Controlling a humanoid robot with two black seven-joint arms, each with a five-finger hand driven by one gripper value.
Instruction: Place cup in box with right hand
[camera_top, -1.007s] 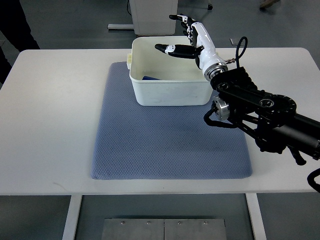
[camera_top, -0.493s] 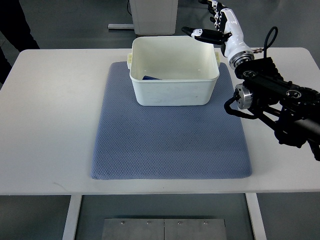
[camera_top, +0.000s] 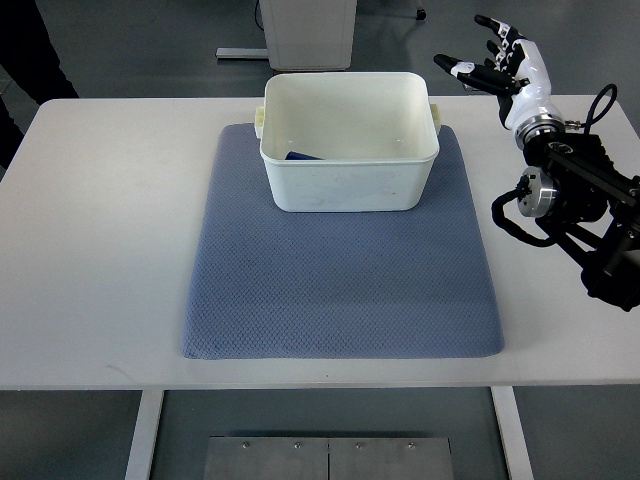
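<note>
A white box (camera_top: 349, 186) stands on the blue-grey mat (camera_top: 340, 290) at the table's far middle. Inside it, against the near left wall, a dark blue piece of the cup (camera_top: 299, 157) shows; most of it is hidden by the wall. My right hand (camera_top: 497, 62) hangs to the right of the box, beyond the table's far edge, fingers spread and holding nothing. Its black forearm (camera_top: 580, 200) comes in from the right edge. The left arm is out of sight.
The white table (camera_top: 110, 230) extends wide on both sides of the mat. A white cabinet base (camera_top: 305, 30) stands on the floor behind the box. A dark-clothed person's edge (camera_top: 30, 50) shows at the top left.
My right hand has drawn back from over the box, moving right and away, and now sits outside the box's right rim. The box and the cup in it have not moved.
</note>
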